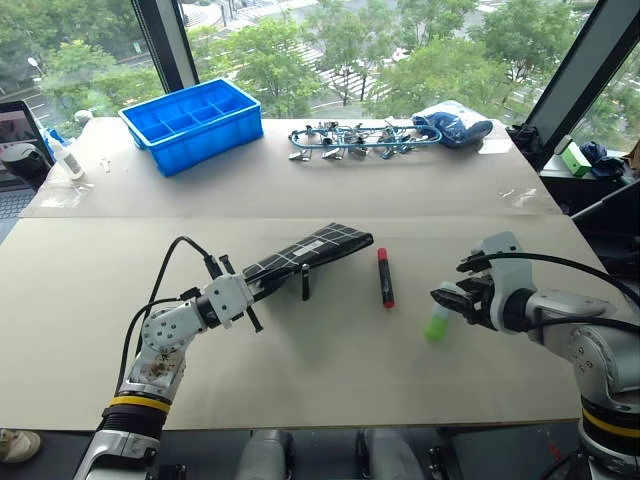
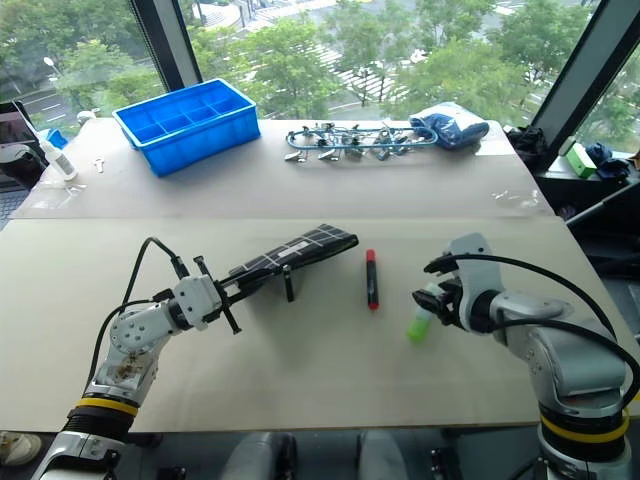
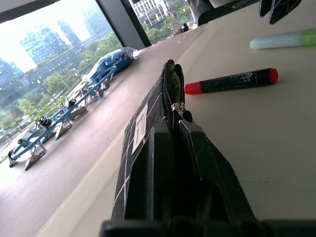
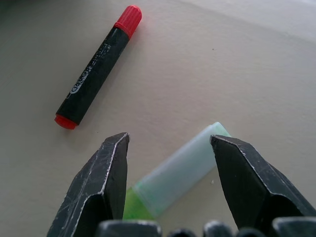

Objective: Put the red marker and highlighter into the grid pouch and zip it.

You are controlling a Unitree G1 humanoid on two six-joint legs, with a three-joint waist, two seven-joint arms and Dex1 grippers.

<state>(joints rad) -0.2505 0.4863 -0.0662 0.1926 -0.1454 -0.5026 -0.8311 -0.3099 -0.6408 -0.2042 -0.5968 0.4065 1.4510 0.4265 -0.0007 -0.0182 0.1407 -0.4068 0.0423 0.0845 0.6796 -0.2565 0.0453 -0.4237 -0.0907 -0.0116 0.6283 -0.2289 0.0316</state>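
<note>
Black grid pouch (image 1: 305,253) is clamped at one end by the left gripper (image 3: 174,129) and held off the table (image 1: 320,370) near mid-table, mouth facing the red marker (image 1: 384,276) — ready for loading. Beside it, the right gripper (image 4: 169,163) hangs wide-jawed astride the highlighter (image 4: 175,173), not yet gripping.

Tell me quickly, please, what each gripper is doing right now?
Left gripper: shut on the grid pouch.
Right gripper: open, fingers either side of the highlighter.

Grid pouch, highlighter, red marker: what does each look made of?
Grid pouch: likely soft woven fabric, matte black with white lines, zipper teeth along its edge. Highlighter: translucent, frosted plastic. Red marker: hard plastic, slightly glossy, ribbed cap, printed dark barrel.
</note>
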